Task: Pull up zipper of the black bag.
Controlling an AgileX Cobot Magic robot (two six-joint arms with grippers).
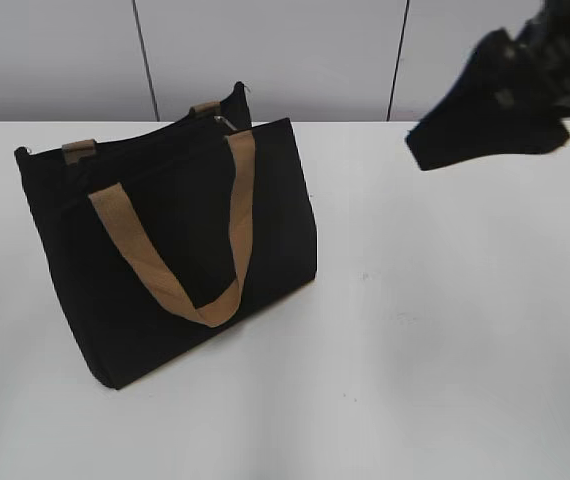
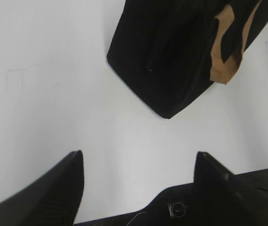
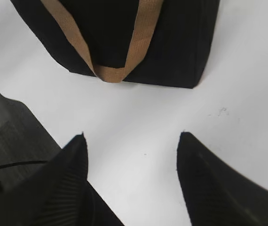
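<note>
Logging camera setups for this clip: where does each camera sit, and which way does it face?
Exterior view: in front, raised, slanting down at the black bag on the white table; a blurred dark arm shows top right.
Left wrist view: on the left arm, looking down past the open left gripper to one end of the bag.
Right wrist view: on the right arm, facing the bag's strapped side; right gripper open.
All three share the bag and its tan strap handle.

Exterior cam looks down at a slant across white table [image 1: 445, 350], black bag [image 1: 165, 260] left of centre, mid-range. Left wrist cam faces down, bag [image 2: 181, 52] upper right of frame. Right wrist cam faces down, closer, bag [image 3: 124, 37] along top edge. All three share bag and table.
</note>
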